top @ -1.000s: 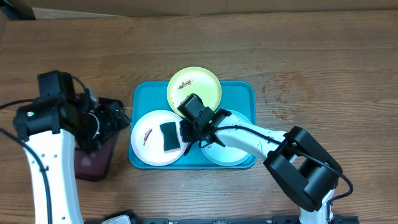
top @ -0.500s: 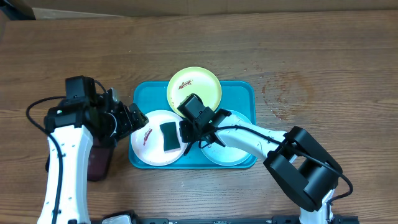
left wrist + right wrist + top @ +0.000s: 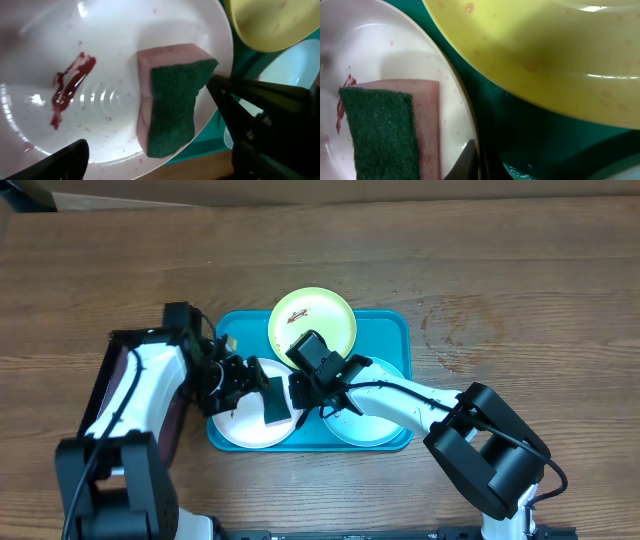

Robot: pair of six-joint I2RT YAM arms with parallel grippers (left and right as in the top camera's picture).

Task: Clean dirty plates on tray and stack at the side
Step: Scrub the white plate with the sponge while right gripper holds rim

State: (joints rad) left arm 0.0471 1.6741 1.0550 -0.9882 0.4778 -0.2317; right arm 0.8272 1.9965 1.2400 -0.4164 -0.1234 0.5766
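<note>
Plates: three, all on tray [image 3: 388, 322], mid counter [image 3: 520, 260]. Yellow plate [image 3: 312, 320] at far side, overlapping tray's far rim. White plate [image 3: 236, 426] near-left. Teal-rim plate [image 3: 378, 426] near-right, mostly under right arm. None stacked at the side yet.

White plate looks to be the one being worked. Red smear [image 3: 70, 87] on one half, faint specks around it. Sponge [image 3: 172, 100] lies flat on the other half, green scrub face up, pink foam below, one end close to the rim.

Handling, judged: plates are thin plastic, light, stiff and glossy, probably slick where wet. Likely to skate about the tray under a wipe unless pinned. Best hold is the raised rim, pinched from the edge. Sponge is soft and compressible. Take it across the narrow sides, low enough to catch the foam and not only the scrub layer.

Right jaws: closed, at white plate's rim just beside the sponge's end. Wrist view suggests the rim is nipped between them, steadying the plate. Yellow plate lies close beside.

Left jaws: wide open, nothing held, over white plate on the smear side, pointed down. Sponge sits just ahead, between smear and right jaws. No contact with sponge that I can see.

Next, probably: left closes on sponge, then scrubs smear.
</note>
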